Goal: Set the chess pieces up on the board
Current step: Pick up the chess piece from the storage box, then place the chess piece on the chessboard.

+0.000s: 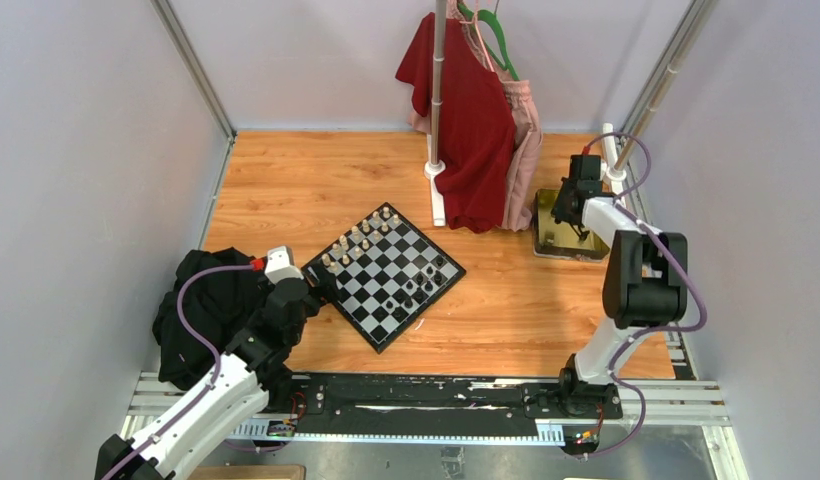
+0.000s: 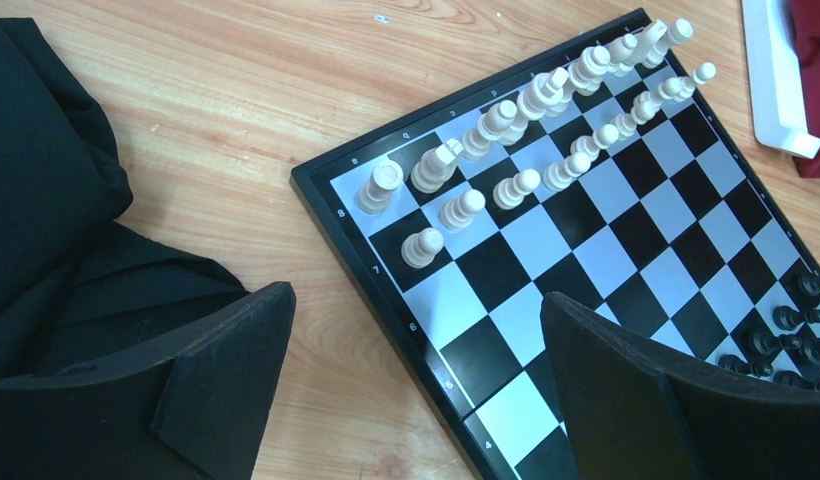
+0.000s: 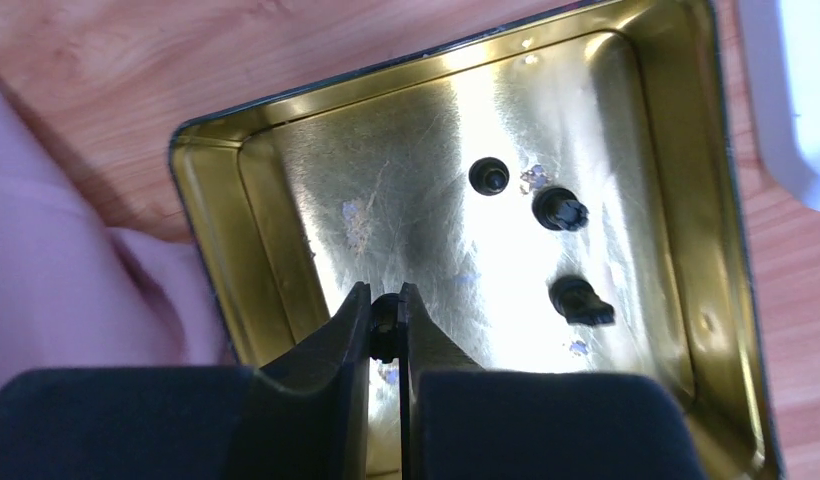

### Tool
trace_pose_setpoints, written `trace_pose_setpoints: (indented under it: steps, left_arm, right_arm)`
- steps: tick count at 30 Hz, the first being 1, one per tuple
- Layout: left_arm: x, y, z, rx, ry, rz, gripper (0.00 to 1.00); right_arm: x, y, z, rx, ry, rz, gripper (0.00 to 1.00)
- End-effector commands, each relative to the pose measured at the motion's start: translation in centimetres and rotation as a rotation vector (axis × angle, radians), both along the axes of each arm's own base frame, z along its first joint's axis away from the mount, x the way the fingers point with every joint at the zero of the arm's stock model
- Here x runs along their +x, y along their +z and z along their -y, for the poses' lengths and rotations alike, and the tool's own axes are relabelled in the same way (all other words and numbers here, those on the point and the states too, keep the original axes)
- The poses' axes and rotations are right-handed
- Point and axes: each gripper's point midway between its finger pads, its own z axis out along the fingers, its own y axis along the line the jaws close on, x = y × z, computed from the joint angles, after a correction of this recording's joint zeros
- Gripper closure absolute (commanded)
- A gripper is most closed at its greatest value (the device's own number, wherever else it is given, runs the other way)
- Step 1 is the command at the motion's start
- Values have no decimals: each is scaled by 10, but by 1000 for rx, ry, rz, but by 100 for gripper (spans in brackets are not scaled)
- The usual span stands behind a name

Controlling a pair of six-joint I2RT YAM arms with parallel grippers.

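Grip set: right gripper (image 3: 386,300) clamped on black piece (image 3: 385,328) at tray (image 3: 406,160) floor. Lift straight, clear near wall (three more pieces (image 3: 561,208) loose nearby), then swing toward board (image 1: 386,305).

Board (image 1: 381,290) checkered black and white, black-rimmed; cream pieces (image 2: 514,188) and black pieces (image 3: 559,209) noted; tray (image 3: 286,210) recorded as glossy gold; table (image 1: 286,180) grained in orange-brown wood; shirt (image 1: 476,130) red; cloth (image 1: 201,310) black; hanger (image 1: 498,40) green

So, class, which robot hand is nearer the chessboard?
Left. The left hand hangs over an edge of the chessboard; the right hand is off in the gold tray, pinching a black piece.
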Motion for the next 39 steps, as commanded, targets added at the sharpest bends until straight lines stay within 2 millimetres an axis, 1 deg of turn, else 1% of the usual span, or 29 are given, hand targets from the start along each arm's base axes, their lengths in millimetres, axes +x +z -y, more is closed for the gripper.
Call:
trace_pose_setpoints:
  steps: [1, 3, 4, 9, 10, 13, 17, 20, 21, 25, 29, 32, 35, 39]
  left_arm:
    - [4, 13, 1, -13, 4, 44, 0]
    - [4, 13, 1, -14, 7, 46, 0]
    - [4, 14, 0, -15, 8, 47, 0]
    - [3, 15, -2, -24, 21, 60, 0]
    - [2, 15, -3, -25, 24, 62, 0]
    - [2, 17, -5, -30, 34, 71, 0]
    - [0, 18, -6, -38, 37, 84, 0]
    - [-1, 20, -7, -46, 41, 96, 0]
    - [-1, 20, -8, -47, 41, 99, 0]
    - [-1, 20, -8, -45, 44, 98, 0]
    - [-1, 20, -8, -44, 45, 96, 0]
    - [-1, 20, -8, -45, 45, 97, 0]
    - [-1, 20, -9, -46, 47, 97, 0]
    - [-1, 20, -9, -46, 46, 98, 0]
  right_arm:
    - [-12, 35, -7, -41, 27, 57, 100]
    - [-20, 44, -13, -41, 42, 75, 100]
    - [-25, 48, -27, -41, 76, 81, 100]
    - [-59, 63, -70, -73, 196, 110, 100]
    - [-67, 70, -79, -76, 223, 131, 100]
    - [-94, 80, -111, -90, 328, 155, 100]
    - [-131, 86, -158, -85, 484, 183, 100]
    - [-156, 90, -192, -70, 597, 200, 100]
    - [-167, 91, -209, -70, 653, 205, 100]
    - [-197, 96, -256, -65, 803, 221, 100]
    - [-222, 98, -301, -69, 944, 224, 100]
    - [-237, 96, -331, -74, 1029, 222, 100]
    - [-252, 89, -359, -75, 1106, 209, 100]
    - [-271, 77, -391, -74, 1190, 192, 100]
